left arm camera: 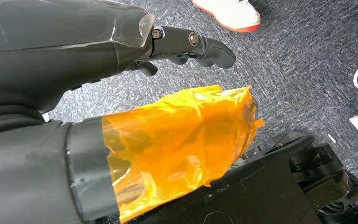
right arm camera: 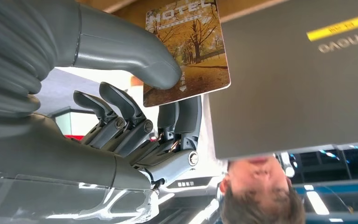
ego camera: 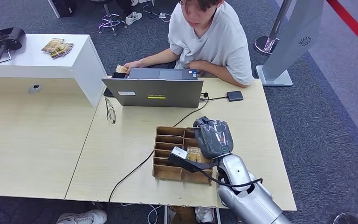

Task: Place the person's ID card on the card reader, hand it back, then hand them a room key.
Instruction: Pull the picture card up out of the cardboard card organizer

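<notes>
My right hand (ego camera: pixel 213 137) hovers over the wooden sorting tray (ego camera: pixel 168 173) in front of the laptop. It pinches a gold-brown hotel room key card (right arm camera: pixel 189 46) between thumb and fingers; the card's edge peeks out under the hand (ego camera: pixel 194 154). The black card reader (ego camera: pixel 235 96) lies on the desk to the right of the laptop, wired to it. The person (ego camera: pixel 209 37) sits behind the laptop, one hand on a tan card (ego camera: pixel 121 69) at its left corner. My left hand (left arm camera: pixel 74 56) hangs low over the carpet and holds nothing; its thumb (left arm camera: pixel 182 140) is wrapped in orange film.
An open grey laptop (ego camera: pixel 154 92) stands between me and the person. A black cable (ego camera: pixel 135 170) runs across the desk past the tray. Glasses (ego camera: pixel 110 111) lie left of the laptop. A white counter (ego camera: pixel 37 58) with a pile of cards (ego camera: pixel 57 47) stands at left.
</notes>
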Robot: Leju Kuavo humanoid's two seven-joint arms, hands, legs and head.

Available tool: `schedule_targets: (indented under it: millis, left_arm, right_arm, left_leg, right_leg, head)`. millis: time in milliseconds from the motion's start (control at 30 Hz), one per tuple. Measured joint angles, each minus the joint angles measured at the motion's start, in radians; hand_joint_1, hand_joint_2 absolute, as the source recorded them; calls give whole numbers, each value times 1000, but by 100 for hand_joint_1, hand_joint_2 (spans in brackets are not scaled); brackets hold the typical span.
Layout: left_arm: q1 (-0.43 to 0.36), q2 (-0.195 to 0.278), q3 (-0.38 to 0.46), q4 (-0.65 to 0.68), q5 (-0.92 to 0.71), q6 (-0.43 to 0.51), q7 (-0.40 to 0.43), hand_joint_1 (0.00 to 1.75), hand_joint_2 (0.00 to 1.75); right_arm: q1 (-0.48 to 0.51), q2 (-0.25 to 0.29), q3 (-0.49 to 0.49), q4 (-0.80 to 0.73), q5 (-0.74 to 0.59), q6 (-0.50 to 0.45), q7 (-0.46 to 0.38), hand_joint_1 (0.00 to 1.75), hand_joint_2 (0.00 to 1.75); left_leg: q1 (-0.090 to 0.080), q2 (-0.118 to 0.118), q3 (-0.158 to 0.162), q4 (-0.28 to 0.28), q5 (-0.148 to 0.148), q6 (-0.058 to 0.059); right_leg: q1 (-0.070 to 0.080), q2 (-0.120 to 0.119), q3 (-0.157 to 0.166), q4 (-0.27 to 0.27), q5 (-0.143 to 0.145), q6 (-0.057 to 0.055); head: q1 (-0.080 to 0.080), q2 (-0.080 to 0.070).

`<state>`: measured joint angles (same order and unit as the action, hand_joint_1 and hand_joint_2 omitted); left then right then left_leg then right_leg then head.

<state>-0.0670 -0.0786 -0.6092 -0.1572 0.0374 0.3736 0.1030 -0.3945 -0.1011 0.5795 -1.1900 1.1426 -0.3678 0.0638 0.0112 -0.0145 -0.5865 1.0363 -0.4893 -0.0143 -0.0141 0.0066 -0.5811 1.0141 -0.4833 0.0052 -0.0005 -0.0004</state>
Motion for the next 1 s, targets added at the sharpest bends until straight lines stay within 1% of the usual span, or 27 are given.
schedule_targets:
  millis: [600, 1000]
  left_arm:
    - [0, 0, 1, 0, 13, 4, 0, 0, 0]
    - [1, 0, 5, 0, 24, 9, 0, 0, 0]
  right_arm:
    - [25, 0, 0, -184, 7, -29, -22, 175, 175]
    - [47, 0, 12, -293, -3, -56, -52, 175, 175]
  left_leg:
    - [0, 0, 0, 0, 0, 0]
    - [0, 0, 0, 0, 0, 0]
  right_leg:
    - [0, 0, 0, 0, 0, 0]
    - [0, 0, 0, 0, 0, 0]
  head:
    - [0, 0]
    - [0, 0]
